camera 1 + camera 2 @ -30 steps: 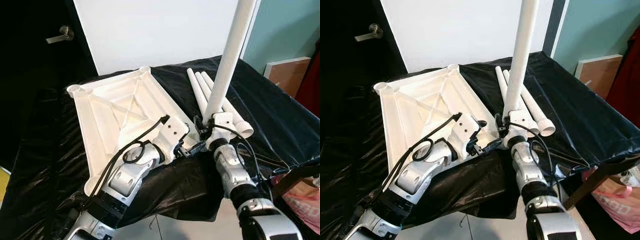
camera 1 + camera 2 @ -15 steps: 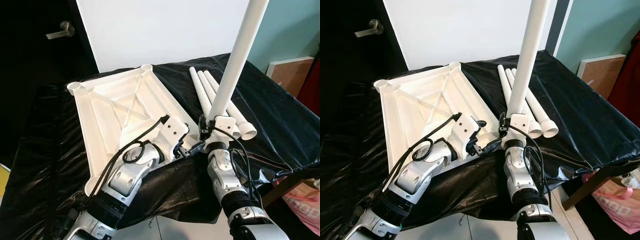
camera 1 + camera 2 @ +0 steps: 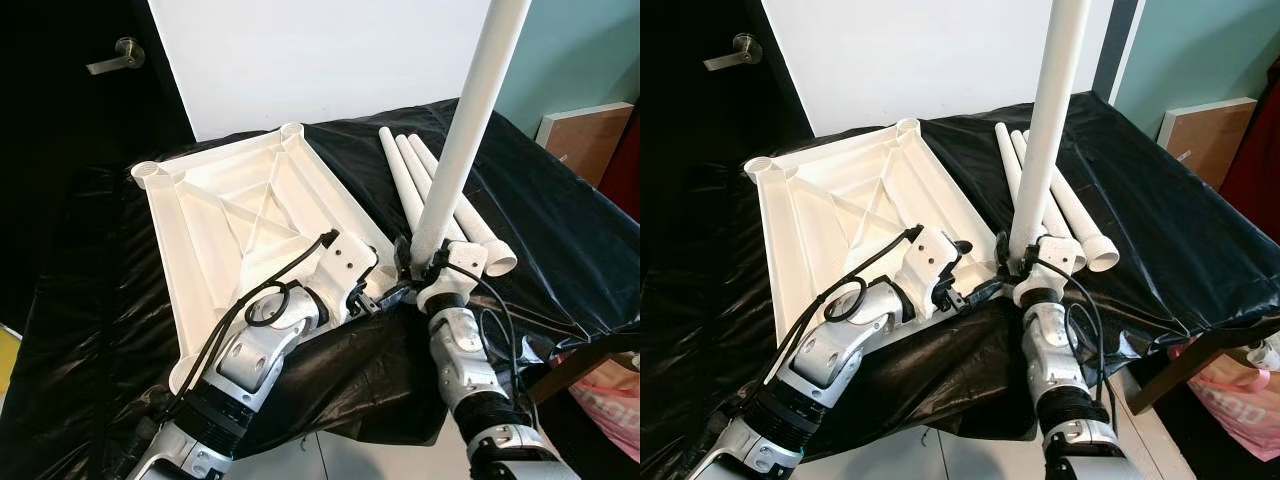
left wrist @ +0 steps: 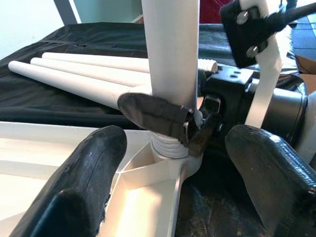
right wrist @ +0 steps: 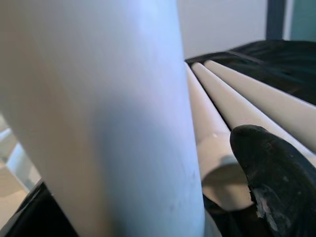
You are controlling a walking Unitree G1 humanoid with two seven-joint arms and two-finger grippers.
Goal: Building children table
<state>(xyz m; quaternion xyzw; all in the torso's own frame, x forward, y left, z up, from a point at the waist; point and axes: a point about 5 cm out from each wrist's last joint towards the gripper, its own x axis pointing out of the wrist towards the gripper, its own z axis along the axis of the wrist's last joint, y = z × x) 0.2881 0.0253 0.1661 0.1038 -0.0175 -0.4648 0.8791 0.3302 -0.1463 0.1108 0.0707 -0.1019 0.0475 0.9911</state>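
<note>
On the black-draped worktop (image 3: 90, 300), our right pincer (image 4: 185, 129) is open around an upright white leg (image 3: 462, 130), apparently seated in a corner socket of the overturned tabletop (image 3: 230, 225); our left pincer (image 4: 182, 187) waits open alongside, three spare legs (image 3: 420, 180) nearby.

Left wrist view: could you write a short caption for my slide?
Right gripper is open around an upright white leg at the corner socket of the upturned tabletop; three spare legs lie behind.
</note>
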